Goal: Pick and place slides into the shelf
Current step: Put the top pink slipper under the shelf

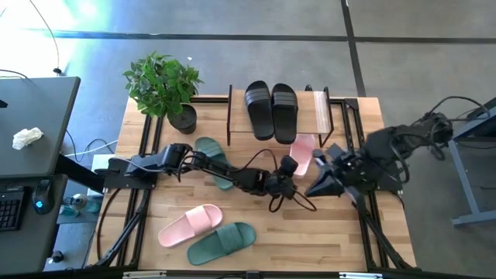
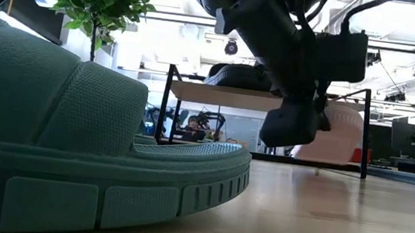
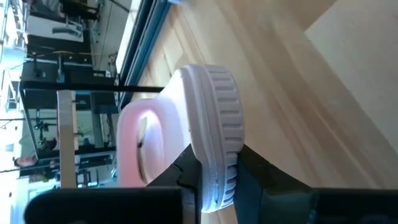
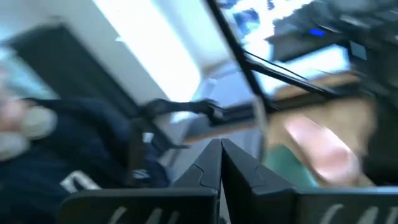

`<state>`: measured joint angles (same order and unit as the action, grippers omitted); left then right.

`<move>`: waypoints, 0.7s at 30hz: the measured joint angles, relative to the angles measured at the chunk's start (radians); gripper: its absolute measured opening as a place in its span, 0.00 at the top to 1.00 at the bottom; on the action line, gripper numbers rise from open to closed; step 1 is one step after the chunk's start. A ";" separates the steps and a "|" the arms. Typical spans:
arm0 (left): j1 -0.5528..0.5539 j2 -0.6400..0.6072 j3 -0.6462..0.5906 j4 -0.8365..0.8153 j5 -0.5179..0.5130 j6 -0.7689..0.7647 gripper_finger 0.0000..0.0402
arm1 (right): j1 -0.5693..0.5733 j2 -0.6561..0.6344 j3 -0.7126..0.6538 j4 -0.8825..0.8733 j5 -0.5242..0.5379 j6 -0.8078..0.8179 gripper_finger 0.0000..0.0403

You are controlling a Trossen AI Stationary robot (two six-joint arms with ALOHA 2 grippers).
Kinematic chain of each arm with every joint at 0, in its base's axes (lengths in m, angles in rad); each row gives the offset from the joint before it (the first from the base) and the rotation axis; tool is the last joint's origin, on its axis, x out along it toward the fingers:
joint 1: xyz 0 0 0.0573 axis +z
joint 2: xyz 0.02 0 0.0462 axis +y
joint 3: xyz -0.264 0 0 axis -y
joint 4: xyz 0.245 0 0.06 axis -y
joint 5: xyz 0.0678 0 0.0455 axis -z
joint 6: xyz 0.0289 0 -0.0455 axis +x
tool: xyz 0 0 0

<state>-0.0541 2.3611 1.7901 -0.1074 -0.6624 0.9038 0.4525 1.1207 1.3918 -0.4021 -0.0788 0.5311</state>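
While I watch from above, my left gripper [image 1: 288,172] sits near the middle of the table [image 1: 325,232], clamped on the sole edge of a pale pink slide [image 1: 303,153], which its wrist camera shows pinched between the two fingers [image 3: 186,177] with the strap turned sideways. That slide hangs just in front of the shelf [image 1: 319,108], at its right end; from table height I see it raised off the boards, close to the rack's frame. My right gripper [image 1: 316,187] is just to the right of the left one, and its own camera shows the fingers [image 4: 239,168] pressed together on nothing. Two black slides [image 1: 271,109] lie side by side on the shelf's top board. One dark green slide [image 1: 214,159] lies under the left arm, a second dark green slide [image 1: 222,241] and the other pale pink slide [image 1: 190,225] rest together near the front edge. A potted plant [image 1: 164,87] stands at the back left corner.
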 joint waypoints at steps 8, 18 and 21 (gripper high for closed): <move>0.030 0.000 0.000 0.006 0.016 -0.004 0.91 | -0.304 0.100 0.000 0.257 -0.395 -0.180 1.00; 0.050 0.000 -0.001 0.083 0.042 -0.013 0.90 | -0.642 -0.071 0.000 -0.063 -0.289 -0.340 1.00; 0.062 0.000 -0.001 0.084 0.056 -0.015 0.91 | -0.648 -0.113 0.000 -0.189 -0.197 -0.330 1.00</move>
<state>0.0082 2.3611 1.7889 -0.0235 -0.6060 0.8891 -0.1957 1.0081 1.3918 -0.5910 -0.2759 0.2014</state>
